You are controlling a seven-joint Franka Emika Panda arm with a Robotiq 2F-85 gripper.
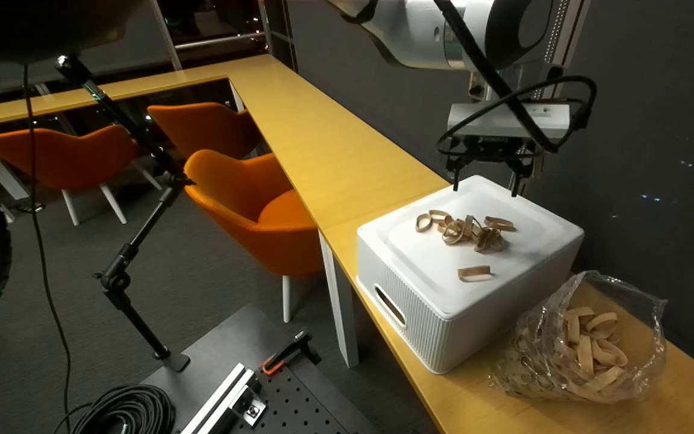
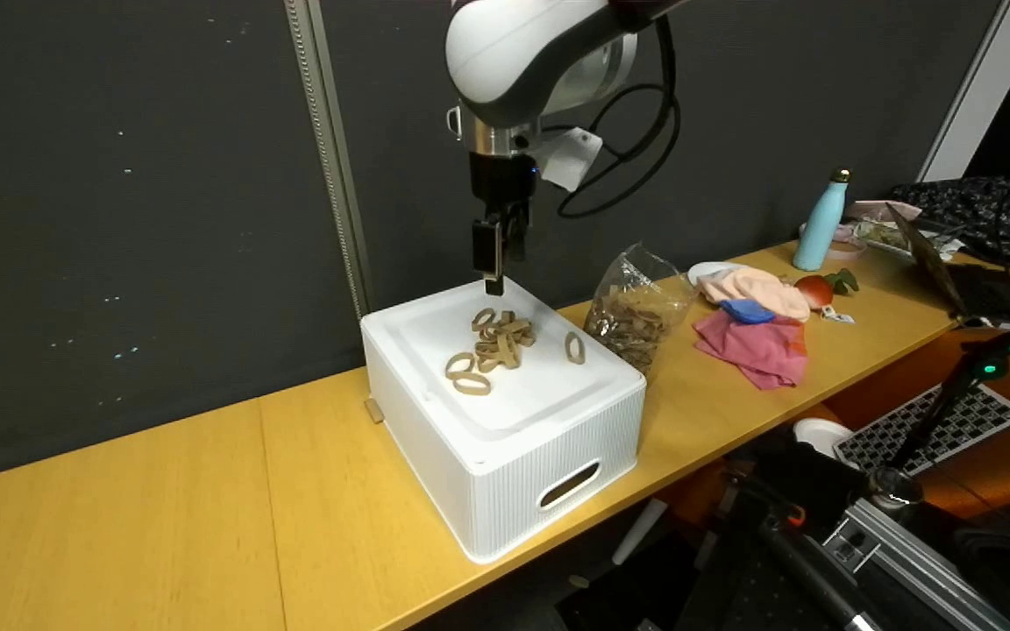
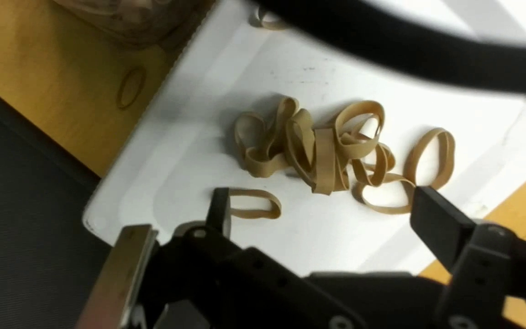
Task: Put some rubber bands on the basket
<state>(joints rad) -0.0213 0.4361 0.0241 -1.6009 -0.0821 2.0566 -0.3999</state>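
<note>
The basket is a large white boxy bin with a flat face up and a dark handle slot; it shows in both exterior views and in the wrist view. Tan rubber bands lie heaped on its top. A few single ones lie apart, such as a loop partly behind one fingertip in the wrist view. My gripper is open and empty, pointing down above the basket's wall-side part. It also shows in the other views. I see nothing between its fingers.
A clear crinkled bag with more bands stands beside the basket on the wooden table. One band lies on the table. A dark wall runs behind. Cloths and a blue bottle stand farther along.
</note>
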